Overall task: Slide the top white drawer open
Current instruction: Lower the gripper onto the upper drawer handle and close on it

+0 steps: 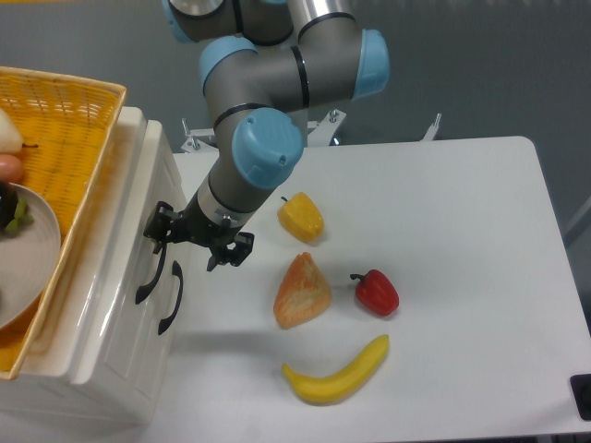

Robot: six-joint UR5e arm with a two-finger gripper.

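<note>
On the white cabinet (462,231), the basket (65,120) holds a plate (28,268); the top white drawer (129,249) (shut) faces right, the hand (194,242) open at its handle (152,272).

White counter (462,231), rectangular, rounded at the far right corner. Cream-white cabinet (102,341) at the left edge. Directly on the surface, four items clustered left of centre:
- yellow pepper (301,218), farthest back;
- orange-pink wedge-shaped fruit (302,291), near the pepper, toward the front;
- red pepper (376,292), just beside the wedge on the right, not touching;
- banana (336,372), nearest the front edge, curved, tips raised toward the back.

Small dark object (582,395) at the front right corner, cut off by the frame.
</note>
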